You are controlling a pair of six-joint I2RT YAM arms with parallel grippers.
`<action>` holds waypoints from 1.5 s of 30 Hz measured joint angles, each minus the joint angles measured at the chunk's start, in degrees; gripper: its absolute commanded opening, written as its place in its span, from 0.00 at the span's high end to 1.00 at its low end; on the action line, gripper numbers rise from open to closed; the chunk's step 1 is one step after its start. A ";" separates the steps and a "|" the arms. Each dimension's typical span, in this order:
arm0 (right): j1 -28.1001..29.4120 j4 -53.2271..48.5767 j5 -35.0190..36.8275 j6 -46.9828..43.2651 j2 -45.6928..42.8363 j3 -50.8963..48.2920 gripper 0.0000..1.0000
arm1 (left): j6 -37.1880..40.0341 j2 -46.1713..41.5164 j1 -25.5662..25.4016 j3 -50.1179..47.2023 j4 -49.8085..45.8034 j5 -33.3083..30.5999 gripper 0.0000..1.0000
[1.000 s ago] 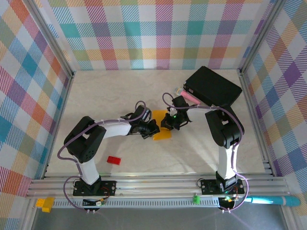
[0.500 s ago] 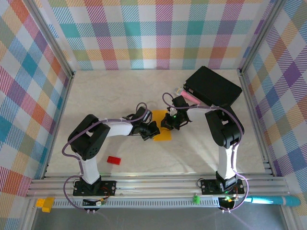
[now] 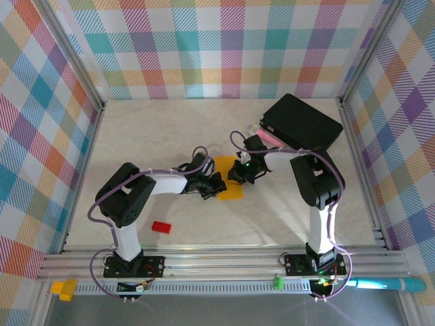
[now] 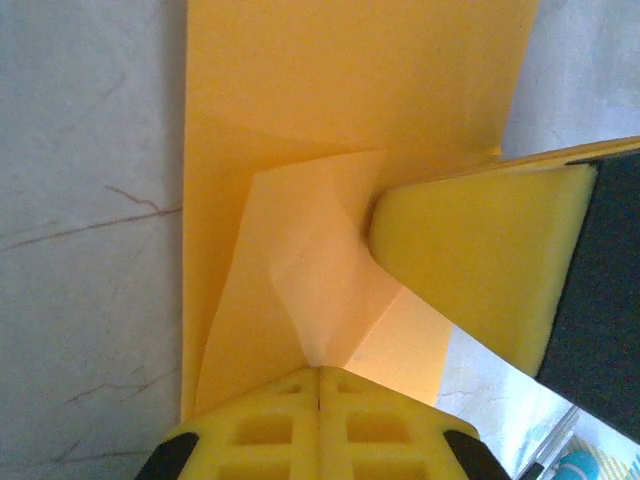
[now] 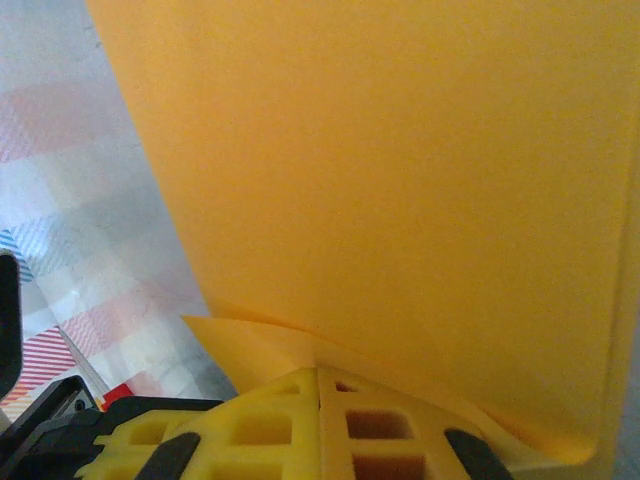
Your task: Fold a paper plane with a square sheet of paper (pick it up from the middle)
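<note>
The square sheet of paper is pinched by the fully closed left gripper and right gripper. Edges should be aligned before the crease is pressed flat.

Black-and-white arms, purple cables, yellow, perhaps foam, fingers.

The overhead camera looked steeply down from above the near edge, covering the whole pale marbled tabletop. Both wrist cameras peered at very close range (from opposite sides) at the thin creased orange-yellow paper sheet, also seen overhead.
</note>
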 measured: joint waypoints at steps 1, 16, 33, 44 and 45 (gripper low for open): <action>-0.04 -0.13 -0.04 0.00 0.07 0.13 1.00 | 0.13 -0.24 0.00 -0.28 0.15 0.04 1.00; -0.24 -1.18 -0.76 0.44 0.79 0.98 1.00 | 2.16 -9.51 -0.28 -7.87 -8.11 0.20 1.00; -0.31 -1.16 -1.09 1.07 0.85 1.62 0.99 | 3.19 -5.68 -0.37 1.64 -7.30 -2.78 1.00; -0.26 -1.57 0.09 -0.81 0.85 2.99 0.98 | 3.23 -2.69 -0.35 1.07 -8.83 -4.42 1.00; -0.15 -1.66 0.31 -1.27 0.85 3.15 0.97 | 3.26 -2.69 -0.33 1.03 -8.74 -4.57 1.00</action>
